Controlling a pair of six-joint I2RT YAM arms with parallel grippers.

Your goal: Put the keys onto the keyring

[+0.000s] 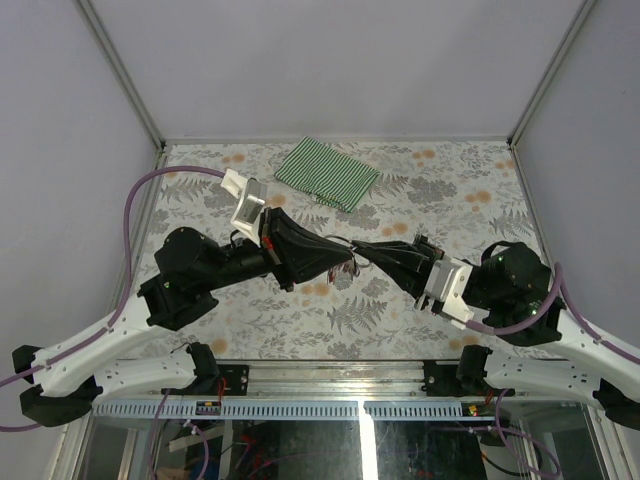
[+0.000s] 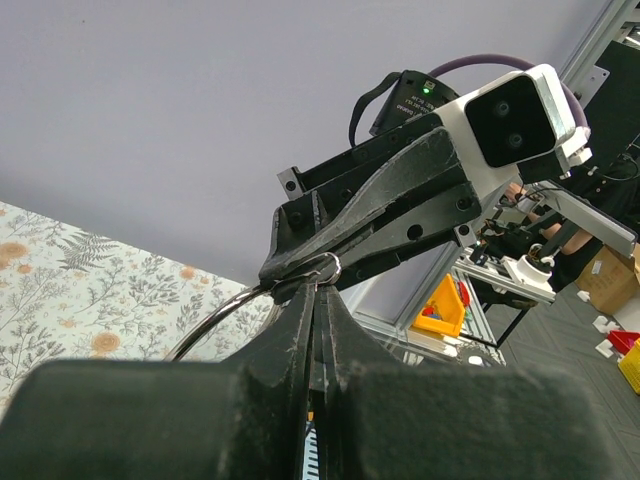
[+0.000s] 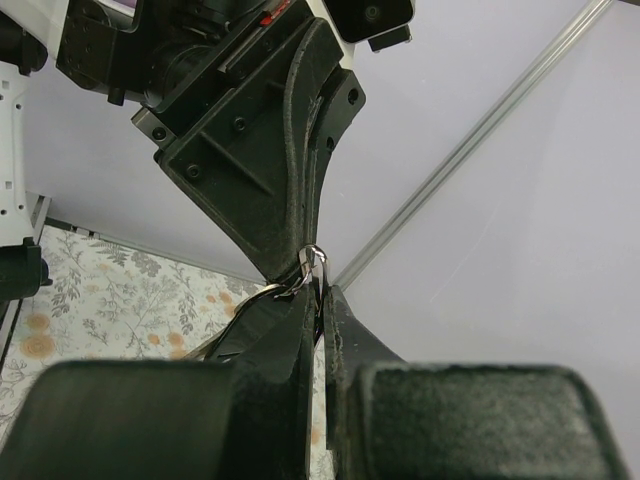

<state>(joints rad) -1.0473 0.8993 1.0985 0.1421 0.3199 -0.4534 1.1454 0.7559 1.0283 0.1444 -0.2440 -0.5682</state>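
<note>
Both grippers meet tip to tip above the middle of the table. My left gripper point(image 1: 345, 257) is shut on the keyring point(image 2: 213, 320), whose large silver wire loop curves out to the left of its tips point(image 2: 318, 287). My right gripper point(image 1: 362, 252) is shut too, and a small silver ring point(image 3: 315, 262) of the bunch sticks up between its tips point(image 3: 320, 292). The same small ring shows in the left wrist view point(image 2: 331, 266) at the join. A bit of red tag point(image 1: 347, 269) hangs under the join. The keys with yellow and black tags are hidden.
A folded green-and-white striped cloth point(image 1: 326, 173) lies at the back of the floral table cover point(image 1: 450, 180). Grey walls and metal frame posts enclose the table on three sides.
</note>
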